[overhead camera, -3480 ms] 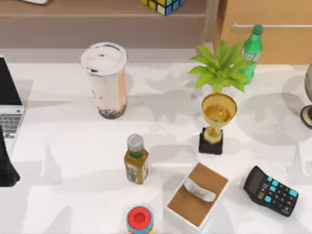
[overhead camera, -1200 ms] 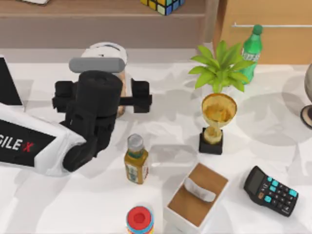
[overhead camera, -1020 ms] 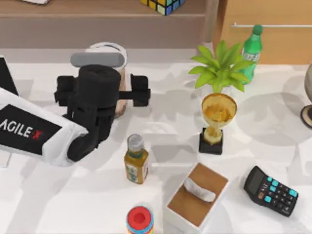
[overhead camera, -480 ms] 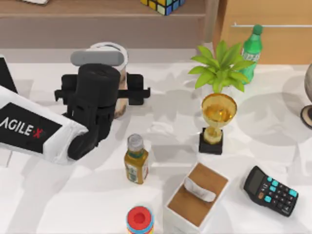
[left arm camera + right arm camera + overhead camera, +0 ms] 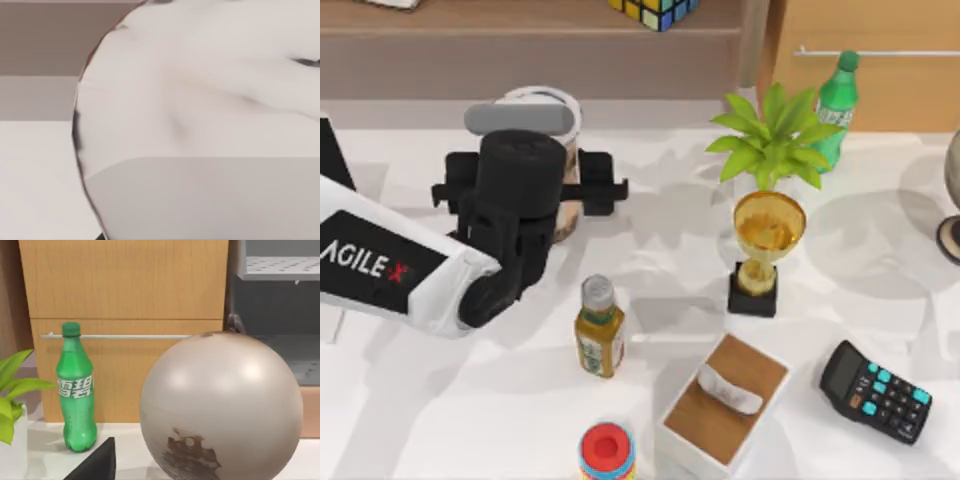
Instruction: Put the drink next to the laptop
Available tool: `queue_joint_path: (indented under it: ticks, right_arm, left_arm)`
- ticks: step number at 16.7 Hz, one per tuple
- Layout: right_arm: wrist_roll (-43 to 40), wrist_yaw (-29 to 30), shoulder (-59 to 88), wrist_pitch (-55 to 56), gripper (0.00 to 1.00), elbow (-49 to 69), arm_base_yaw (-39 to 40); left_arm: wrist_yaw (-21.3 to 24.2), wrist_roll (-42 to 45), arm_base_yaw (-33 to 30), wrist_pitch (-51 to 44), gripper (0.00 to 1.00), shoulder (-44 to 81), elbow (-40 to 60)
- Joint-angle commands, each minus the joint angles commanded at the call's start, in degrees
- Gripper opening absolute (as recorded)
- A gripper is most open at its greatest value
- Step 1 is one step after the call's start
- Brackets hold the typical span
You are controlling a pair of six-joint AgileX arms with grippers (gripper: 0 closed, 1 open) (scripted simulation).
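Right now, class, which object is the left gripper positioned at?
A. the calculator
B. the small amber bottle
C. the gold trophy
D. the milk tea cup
D: in the top view the left gripper sits at the milk tea cup, its fingers on either side, apart from the amber bottle.

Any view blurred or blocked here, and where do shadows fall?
Left wrist view: the clear plastic cup of beige milk tea sits so close that it is a soft blur. Top view: the left arm covers most of that cup, with soft grey shadows across the white table.
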Motion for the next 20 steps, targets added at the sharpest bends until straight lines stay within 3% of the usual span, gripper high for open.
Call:
queue_joint_path:
  ticks: [20]
  right_arm:
    - [0.0, 0.0, 0.0, 0.0, 1.00, 0.0, 0.0]
  left_arm:
    - [-0.1, 0.2, -0.1, -2.4, 0.00, -1.7, 0.4]
